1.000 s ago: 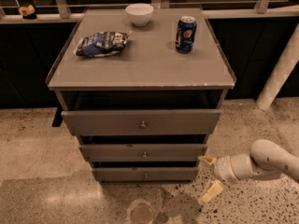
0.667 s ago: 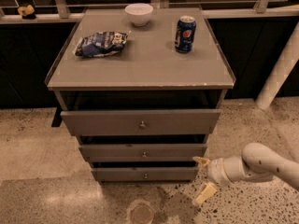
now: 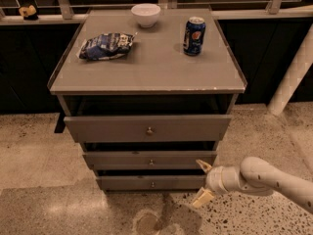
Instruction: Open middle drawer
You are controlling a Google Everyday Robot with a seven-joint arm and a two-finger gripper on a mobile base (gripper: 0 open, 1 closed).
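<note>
The grey cabinet (image 3: 146, 77) has three flat drawer fronts, each with a small round metal knob. The middle drawer (image 3: 122, 160) sits between the tall top drawer (image 3: 107, 128) and the thin bottom drawer (image 3: 122, 182). Its knob (image 3: 150, 162) is at the centre. Its front stands a little forward of the bottom drawer's. My gripper (image 3: 202, 181) is low at the right, by the right ends of the middle and bottom drawers. It is open, with one fingertip (image 3: 202, 165) up and one down, and holds nothing. It is well right of the knob.
On the cabinet top are a white bowl (image 3: 145, 14), a blue soda can (image 3: 194, 35) and a blue chip bag (image 3: 105, 46). The top drawer is pulled partly out. A white post (image 3: 292, 72) stands at the right. The speckled floor has a stain (image 3: 146, 223) in front.
My gripper and arm have moved left, closer to the right end of the lower drawers. The drawers have not moved.
</note>
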